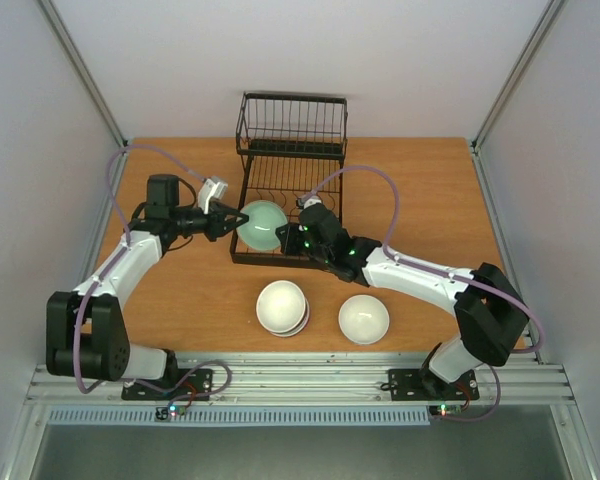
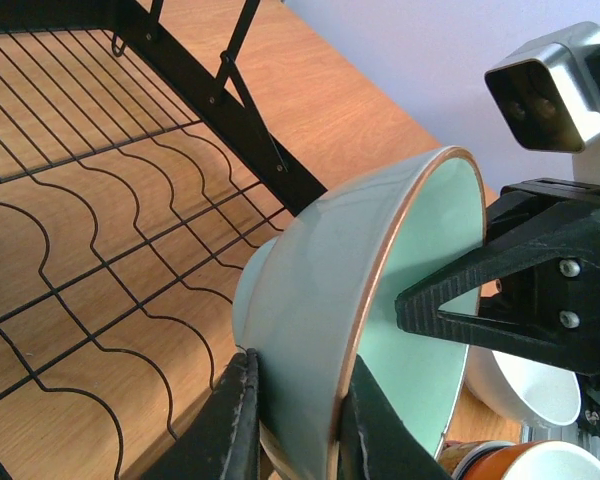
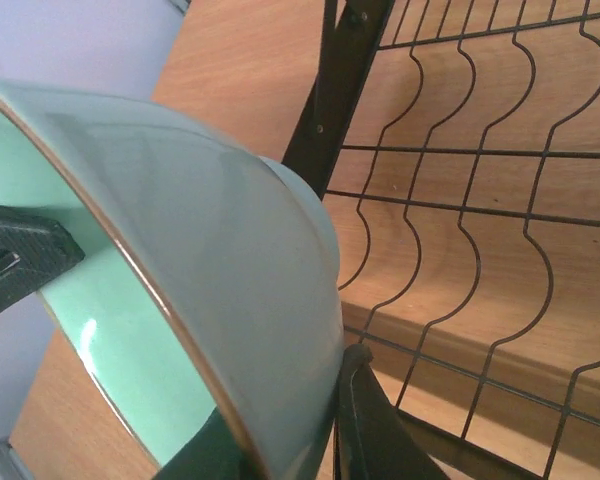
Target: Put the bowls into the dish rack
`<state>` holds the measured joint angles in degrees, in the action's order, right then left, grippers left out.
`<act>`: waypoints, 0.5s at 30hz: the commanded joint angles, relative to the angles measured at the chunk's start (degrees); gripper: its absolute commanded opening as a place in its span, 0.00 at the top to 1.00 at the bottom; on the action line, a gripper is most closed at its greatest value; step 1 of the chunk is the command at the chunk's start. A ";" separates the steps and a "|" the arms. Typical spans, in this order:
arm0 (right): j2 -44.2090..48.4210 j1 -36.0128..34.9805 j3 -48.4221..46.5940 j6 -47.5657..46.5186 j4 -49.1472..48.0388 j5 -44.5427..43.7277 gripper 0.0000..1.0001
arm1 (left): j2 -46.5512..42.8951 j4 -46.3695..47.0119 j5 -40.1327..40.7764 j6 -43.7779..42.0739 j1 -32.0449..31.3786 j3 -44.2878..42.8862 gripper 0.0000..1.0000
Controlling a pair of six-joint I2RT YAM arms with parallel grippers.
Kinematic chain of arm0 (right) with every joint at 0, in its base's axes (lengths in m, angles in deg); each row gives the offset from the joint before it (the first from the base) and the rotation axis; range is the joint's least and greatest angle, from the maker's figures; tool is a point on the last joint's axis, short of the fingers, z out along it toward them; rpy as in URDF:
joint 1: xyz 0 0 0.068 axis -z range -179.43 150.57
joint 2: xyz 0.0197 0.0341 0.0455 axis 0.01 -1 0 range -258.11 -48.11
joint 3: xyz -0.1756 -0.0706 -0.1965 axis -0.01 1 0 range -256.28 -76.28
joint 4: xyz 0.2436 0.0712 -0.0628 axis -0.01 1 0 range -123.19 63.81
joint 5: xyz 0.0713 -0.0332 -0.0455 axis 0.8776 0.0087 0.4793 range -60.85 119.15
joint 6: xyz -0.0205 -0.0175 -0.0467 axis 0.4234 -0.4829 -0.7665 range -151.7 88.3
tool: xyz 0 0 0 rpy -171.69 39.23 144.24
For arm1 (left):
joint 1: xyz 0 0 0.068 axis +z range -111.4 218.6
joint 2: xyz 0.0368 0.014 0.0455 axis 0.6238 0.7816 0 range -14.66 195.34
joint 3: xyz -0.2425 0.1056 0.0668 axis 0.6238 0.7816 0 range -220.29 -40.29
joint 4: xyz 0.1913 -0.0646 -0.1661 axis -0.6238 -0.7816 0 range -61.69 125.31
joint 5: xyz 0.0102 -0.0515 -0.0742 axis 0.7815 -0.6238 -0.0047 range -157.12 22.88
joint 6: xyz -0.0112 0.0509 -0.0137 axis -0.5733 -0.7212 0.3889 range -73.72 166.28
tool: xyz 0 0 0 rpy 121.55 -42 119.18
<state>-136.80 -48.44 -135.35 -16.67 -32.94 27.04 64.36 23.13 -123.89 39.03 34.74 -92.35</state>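
Note:
A mint-green bowl (image 1: 263,225) is held on edge over the front left corner of the black wire dish rack (image 1: 290,170). My left gripper (image 1: 232,221) is shut on its rim from the left; the left wrist view shows the bowl's wall (image 2: 320,300) pinched between the fingers (image 2: 230,420). My right gripper (image 1: 287,238) is shut on the opposite rim; the right wrist view shows the bowl (image 3: 200,250) with one finger (image 3: 370,420) on the outside. A stack of white bowls (image 1: 282,306) and a single white bowl (image 1: 363,318) sit on the table in front of the rack.
The rack's flat slotted tray (image 2: 70,220) lies under the bowl, and its taller basket (image 1: 292,122) stands at the far end. A white bowl (image 2: 525,385) and an orange bowl with a white inside (image 2: 540,465) show low in the left wrist view. The wooden table (image 1: 180,300) is walled on both sides.

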 commanded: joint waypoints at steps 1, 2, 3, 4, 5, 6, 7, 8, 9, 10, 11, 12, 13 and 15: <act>4.23 -1.44 -0.42 -5.79 -5.98 11.06 0.99 | -0.56 1.51 -14.37 4.77 2.03 -0.40 1.00; 4.49 -1.48 -0.43 -6.14 -5.68 10.78 0.99 | -0.47 1.40 -14.13 4.85 2.01 -0.42 1.00; 4.75 -1.44 -0.43 -6.29 -5.53 10.39 0.99 | -0.53 1.38 -14.03 4.80 2.03 -0.37 1.00; 4.97 -1.44 -0.29 -6.57 -5.57 10.20 0.99 | -0.58 1.38 -13.94 4.79 2.06 -0.34 1.00; 5.23 -1.44 -0.26 -6.78 -5.56 10.20 0.99 | -0.56 1.43 -13.81 4.74 2.02 -0.33 1.00; 5.27 -1.41 -0.38 -7.22 -5.44 10.54 0.99 | -0.53 1.43 -13.78 4.70 2.01 -0.33 0.99; 5.25 -1.42 -0.61 -7.77 -5.24 11.18 0.90 | -0.54 1.38 -13.99 4.70 2.02 -0.33 1.00; 5.27 -1.43 -0.64 -8.41 -5.41 12.29 0.64 | -0.38 1.39 -14.40 4.70 2.01 -0.33 1.00; 5.33 -1.43 -0.43 -8.84 -5.95 13.48 0.33 | -0.13 1.41 -15.05 4.70 2.01 -0.37 1.00; 5.50 -1.44 0.02 -9.10 -6.90 14.59 0.20 | 0.12 1.41 -16.34 4.70 2.01 -0.48 1.00; 5.84 -1.44 0.77 -9.21 -8.11 15.55 0.12 | 0.59 1.31 -17.60 4.77 2.11 -0.62 0.99; 6.25 -1.44 1.58 -9.22 -9.35 16.21 0.05 | 1.16 1.15 -18.97 4.78 2.22 -0.86 1.00; 6.71 -1.44 2.47 -9.12 -10.53 16.66 0.02 | 1.92 0.87 -20.49 4.85 2.35 -1.12 1.00; 7.81 -1.44 4.02 -8.82 -12.29 16.91 0.02 | 3.16 -0.16 -23.25 4.24 2.69 -1.81 1.00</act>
<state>-131.14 -50.02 -134.15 -22.97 -38.38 38.52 65.72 22.67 -133.83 41.64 37.34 -92.30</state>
